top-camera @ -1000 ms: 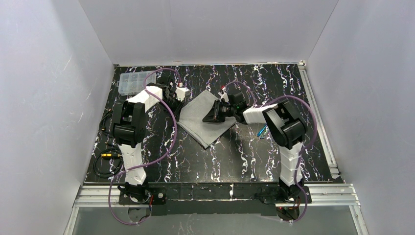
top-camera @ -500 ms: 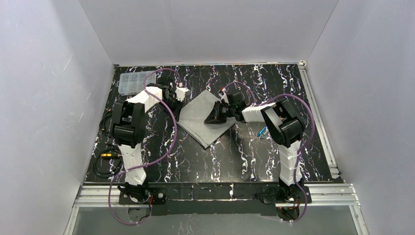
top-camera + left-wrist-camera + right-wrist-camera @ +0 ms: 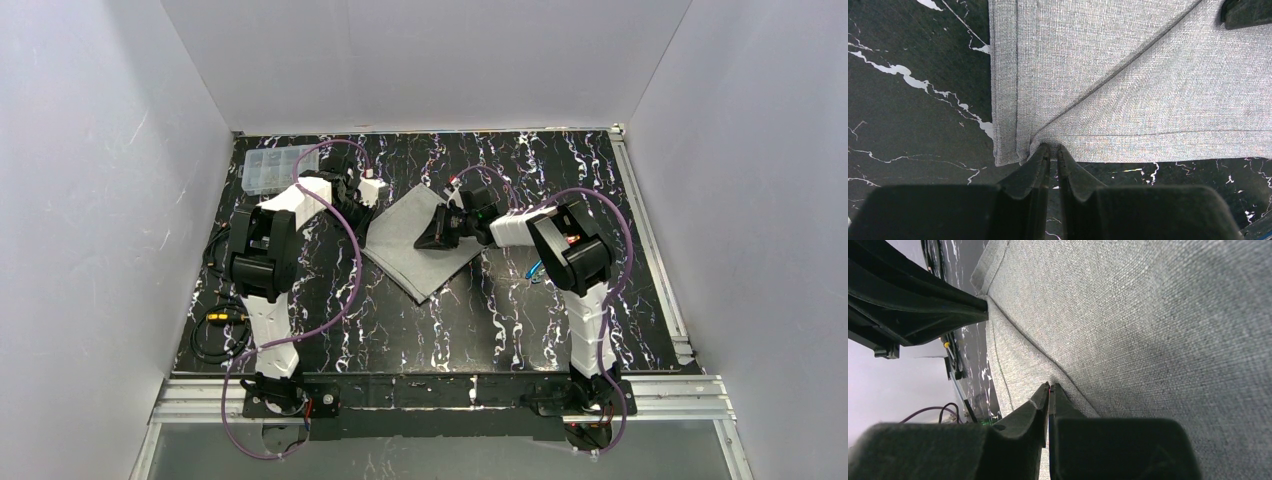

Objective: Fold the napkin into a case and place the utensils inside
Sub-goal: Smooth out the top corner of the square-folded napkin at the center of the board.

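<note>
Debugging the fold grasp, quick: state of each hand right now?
Left hand: closed, pinching the napkin near its corner.
Right hand: closed, pinching a napkin fold.

Matt woven-cloth napkin, glossy table

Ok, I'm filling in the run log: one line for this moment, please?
phase: folding | napkin: partly folded | left pincer: shut on napkin corner | right pincer: shut on napkin fold | utensils: not yet inside

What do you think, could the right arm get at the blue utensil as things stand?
Probably not yet: the right gripper is shut on the napkin, and the blue utensil lies beside that arm's elbow; it must release first.
</note>
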Controlling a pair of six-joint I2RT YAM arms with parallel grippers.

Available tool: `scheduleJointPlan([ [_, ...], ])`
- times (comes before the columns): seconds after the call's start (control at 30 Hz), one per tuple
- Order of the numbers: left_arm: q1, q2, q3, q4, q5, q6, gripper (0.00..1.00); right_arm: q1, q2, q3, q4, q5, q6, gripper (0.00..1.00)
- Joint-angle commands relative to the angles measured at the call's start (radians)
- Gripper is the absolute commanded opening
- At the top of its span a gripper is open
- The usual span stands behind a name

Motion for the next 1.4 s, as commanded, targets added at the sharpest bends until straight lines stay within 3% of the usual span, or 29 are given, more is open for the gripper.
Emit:
scheduleJointPlan([
  [0.0, 0.0, -0.054, -0.006, -0.02, -0.023, 0.014, 0.1, -0.001, 0.028, -0.009, -0.018, 0.031, -0.039, 0.13],
  [0.23, -0.001, -0.134, 0.126, -0.124, -0.014, 0.004, 0.17, -0.003, 0.038, -0.038, -0.001, 0.046, -0.042, 0.12],
  [0.4, -0.019, -0.141, 0.191, -0.171, 0.103, -0.039, 0.18, -0.002, 0.037, -0.05, 0.01, 0.046, -0.038, 0.12],
  [0.8, -0.143, 0.076, 0.197, -0.142, 0.386, -0.142, 0.15, 0.0, 0.02, -0.066, 0.01, 0.054, -0.034, 0.12],
  [1.17, -0.144, 0.212, 0.264, -0.131, 0.435, -0.208, 0.11, 0.002, 0.012, -0.091, 0.025, 0.057, -0.022, 0.11],
  [1.37, -0.09, 0.281, 0.302, -0.138, 0.518, -0.262, 0.1, 0.005, 0.004, -0.111, 0.03, 0.06, -0.019, 0.11],
])
